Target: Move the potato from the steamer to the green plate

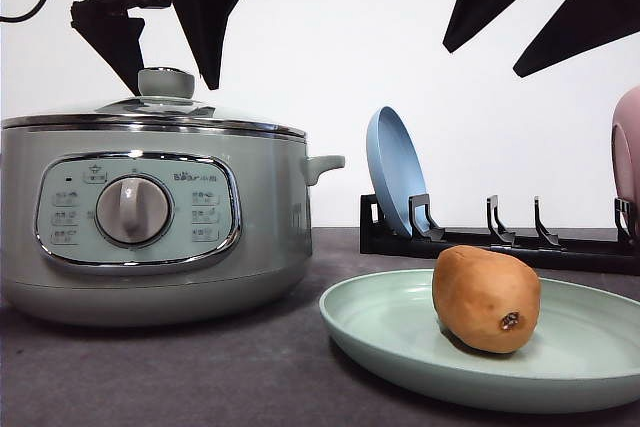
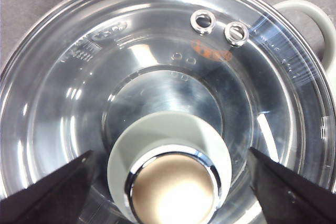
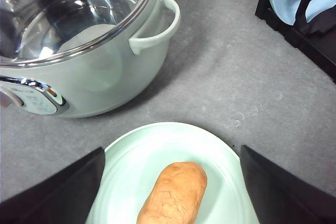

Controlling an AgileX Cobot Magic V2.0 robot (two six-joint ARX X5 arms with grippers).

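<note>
The front view sits low, near table height, facing forward and close to the steamer (image 1: 150, 222), with the green plate (image 1: 400, 347) just right of it. The left wrist view looks straight down, very near, onto the steamer's glass lid (image 2: 157, 66) and its knob (image 2: 170, 177). The right wrist view looks down from higher beside the steamer (image 3: 100, 61), sharing its side handle (image 3: 157, 24) and the green plate (image 3: 142, 156) with the front view.

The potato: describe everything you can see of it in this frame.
The potato is an oval, orange-brown tuber with smooth, finely veined skin and one small dark spot at the end nearest the front camera. It lies on its side on the green plate, right of the steamer. Only the plate touches it; the right gripper hangs open above it, fingers apart.
</note>
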